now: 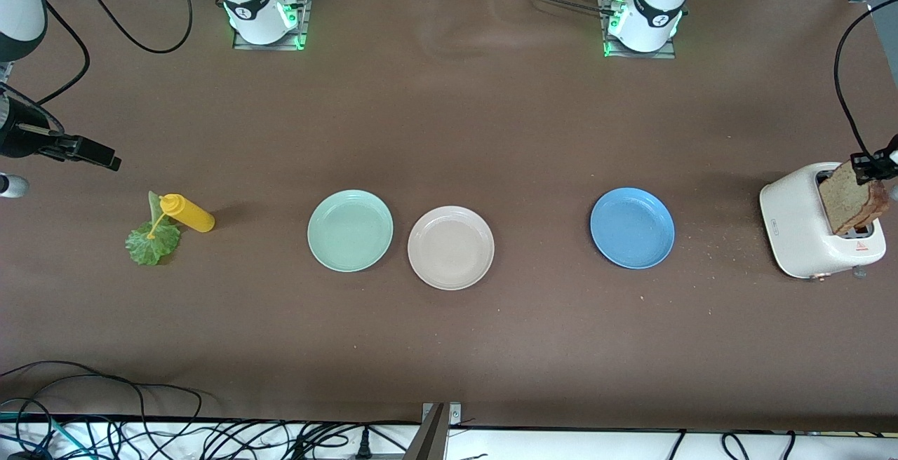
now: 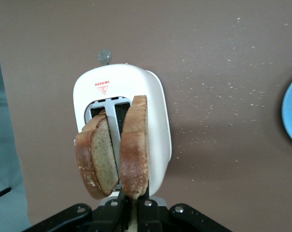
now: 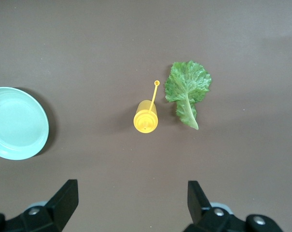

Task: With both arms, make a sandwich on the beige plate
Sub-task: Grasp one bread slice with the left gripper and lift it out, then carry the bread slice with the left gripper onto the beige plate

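Two slices of brown bread stand in the white toaster at the left arm's end of the table. My left gripper is shut on the top edge of one slice, which rises out of its slot; the other slice leans beside it. In the front view the gripper pinches the bread above the toaster. The beige plate sits bare at mid-table. A green lettuce leaf lies at the right arm's end. My right gripper hangs open and holds nothing, above the table near the lettuce.
A mint-green plate lies near the beige plate on the side toward the right arm. A blue plate lies between the beige plate and the toaster. A yellow squeeze bottle stands upright beside the lettuce. Crumbs dot the cloth by the toaster.
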You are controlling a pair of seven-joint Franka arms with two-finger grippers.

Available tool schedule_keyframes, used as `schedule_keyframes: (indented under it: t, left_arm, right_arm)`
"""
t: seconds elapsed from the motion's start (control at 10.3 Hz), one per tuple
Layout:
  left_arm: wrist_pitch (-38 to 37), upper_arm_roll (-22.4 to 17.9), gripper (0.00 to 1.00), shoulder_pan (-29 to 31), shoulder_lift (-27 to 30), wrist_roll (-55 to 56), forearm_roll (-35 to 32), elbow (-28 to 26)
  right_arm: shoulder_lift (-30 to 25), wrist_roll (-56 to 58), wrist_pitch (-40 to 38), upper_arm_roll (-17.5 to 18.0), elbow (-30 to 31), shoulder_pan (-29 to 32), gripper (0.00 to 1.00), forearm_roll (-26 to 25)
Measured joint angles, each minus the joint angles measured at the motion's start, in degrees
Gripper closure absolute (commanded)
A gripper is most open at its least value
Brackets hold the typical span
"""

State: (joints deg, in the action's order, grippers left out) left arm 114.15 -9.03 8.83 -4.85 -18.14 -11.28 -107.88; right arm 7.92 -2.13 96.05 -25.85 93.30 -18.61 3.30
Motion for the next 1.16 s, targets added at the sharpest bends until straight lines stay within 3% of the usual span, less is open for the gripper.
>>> schedule_keyframes:
  t: [0.49,0.78,1.16]
  left_arm:
    - [-9.40,0.26,1.00,-5.95,2.29,3.40,19.20,1.11]
    - [-10.84,0.87,1.00,-12.51,1.58,9.36,30.04,-0.52]
    - [-11.03,0.99,1.00,-17.26,-2.05,5.63,55.76,-3.10]
  right_arm:
    - [0.00,0.01,0.00,-0.08,0.00,0.07,0.00,0.00]
    - [0.01,0.03,0.00,-0.10,0.00,0.12,0.00,0.00]
    - [0.01,0.06,0.00,-0.11,0.01,0.15,0.00,0.00]
